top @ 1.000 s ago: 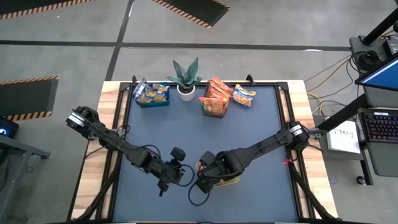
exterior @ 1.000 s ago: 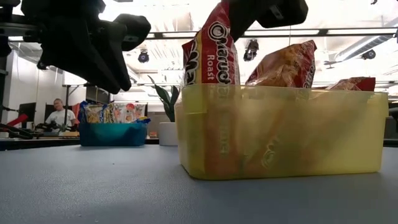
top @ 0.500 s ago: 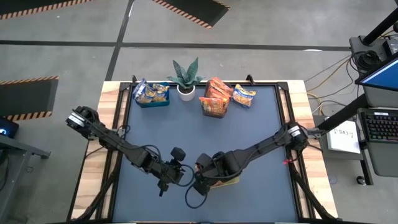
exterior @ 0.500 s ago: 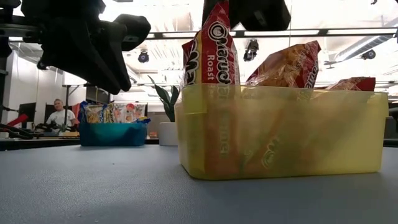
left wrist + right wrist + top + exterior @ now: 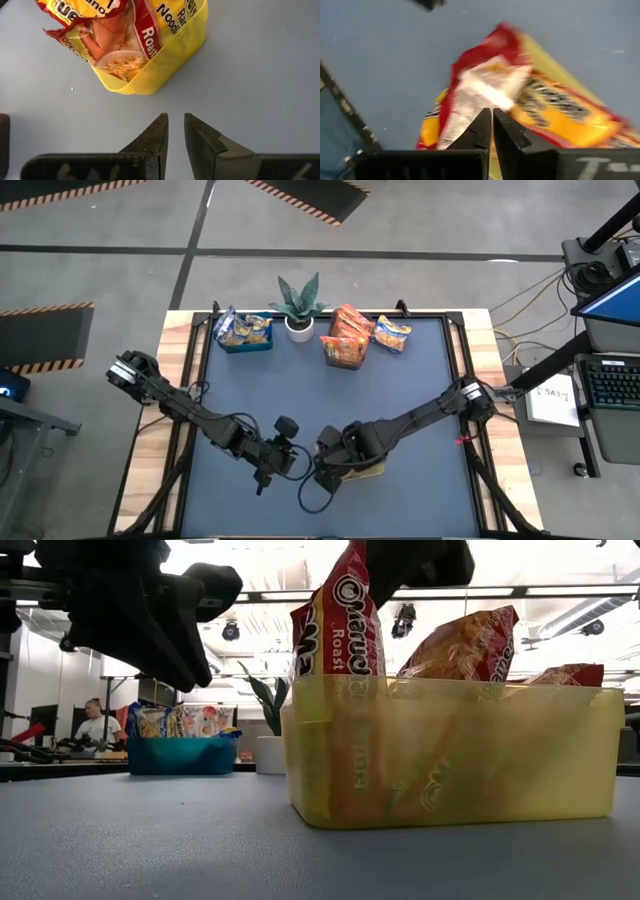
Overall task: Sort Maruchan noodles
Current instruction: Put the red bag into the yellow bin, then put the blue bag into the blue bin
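A yellow bin (image 5: 480, 760) stands near the table's front edge, right of the middle (image 5: 368, 471). A red noodle packet (image 5: 345, 640) stands upright at one end of it, beside orange packets (image 5: 460, 640). My right gripper (image 5: 492, 116) is above the bin, shut on nothing. My left gripper (image 5: 175, 122) hangs over the bare table to the left of the bin (image 5: 268, 468). Its fingers stand a narrow gap apart with nothing between them. My right gripper holds nothing between its two fingers. It comes from above, slanting steeply down. The packet stands upright below the fingers, and its lower part sits inside the yellow bin (image 5: 165, 70).
At the far edge stand a blue bin (image 5: 245, 332) with yellow-and-blue packets, a potted plant (image 5: 298, 308), a clear bin (image 5: 345, 347) of orange packets and more packets (image 5: 392, 335). A person (image 5: 95, 725) sits in the room beyond. Bare mat lies between the far bins and the arms.
My right gripper has rolled a little about its own pointing line while staying shut and empty above the red packet. The packet has stayed standing in the yellow bin.
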You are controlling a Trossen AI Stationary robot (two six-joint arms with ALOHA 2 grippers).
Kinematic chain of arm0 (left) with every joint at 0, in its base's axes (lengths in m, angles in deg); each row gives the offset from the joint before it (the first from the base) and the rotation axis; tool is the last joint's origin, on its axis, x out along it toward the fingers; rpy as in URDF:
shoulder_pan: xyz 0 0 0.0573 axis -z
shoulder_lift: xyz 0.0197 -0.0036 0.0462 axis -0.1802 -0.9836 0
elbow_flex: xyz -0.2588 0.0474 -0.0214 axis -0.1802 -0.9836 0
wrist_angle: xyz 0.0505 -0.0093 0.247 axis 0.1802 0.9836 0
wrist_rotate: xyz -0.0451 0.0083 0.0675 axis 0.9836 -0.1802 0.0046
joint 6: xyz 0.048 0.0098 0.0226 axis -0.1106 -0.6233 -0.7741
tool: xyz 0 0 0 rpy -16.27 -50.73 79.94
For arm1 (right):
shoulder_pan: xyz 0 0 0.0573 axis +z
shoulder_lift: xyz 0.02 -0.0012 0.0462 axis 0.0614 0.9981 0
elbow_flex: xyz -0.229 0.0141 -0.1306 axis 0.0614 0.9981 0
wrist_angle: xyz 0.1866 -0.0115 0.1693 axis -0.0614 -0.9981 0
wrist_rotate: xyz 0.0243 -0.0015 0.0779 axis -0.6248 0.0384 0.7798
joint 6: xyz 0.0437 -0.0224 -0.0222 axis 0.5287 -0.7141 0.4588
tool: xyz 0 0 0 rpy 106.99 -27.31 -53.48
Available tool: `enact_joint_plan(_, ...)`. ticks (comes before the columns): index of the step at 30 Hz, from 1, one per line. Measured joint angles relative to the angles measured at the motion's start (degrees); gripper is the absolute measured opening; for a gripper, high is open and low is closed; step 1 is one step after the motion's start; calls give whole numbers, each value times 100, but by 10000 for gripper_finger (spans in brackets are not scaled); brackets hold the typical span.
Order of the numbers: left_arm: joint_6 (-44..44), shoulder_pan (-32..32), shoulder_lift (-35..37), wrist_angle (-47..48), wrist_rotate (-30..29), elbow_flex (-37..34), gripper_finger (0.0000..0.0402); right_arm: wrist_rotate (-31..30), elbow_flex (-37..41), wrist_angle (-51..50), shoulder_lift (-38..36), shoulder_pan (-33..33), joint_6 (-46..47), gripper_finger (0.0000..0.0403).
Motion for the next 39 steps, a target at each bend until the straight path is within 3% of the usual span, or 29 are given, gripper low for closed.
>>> enact_joint_plan(11,199,0,316,454,-396,-2,45,-1136,-186,-2460,-561,-170,205,9)
enact_joint_plan(15,409,4,635,506,-393,-72,45,-1361,64,-2635,-794,-556,-276,8)
enact_joint_plan(26,968,39,1740,96,-575,-1058,45,-1865,1492,-1329,-1970,-1786,-1945,8)
enact_joint_plan(35,1237,37,2302,51,-655,-1338,44,-1892,3487,410,-3570,-2756,-2492,8)
enact_joint_plan(39,1222,37,2323,-6,-779,-1338,44,-1937,4521,1802,-4192,-3055,-2947,8)
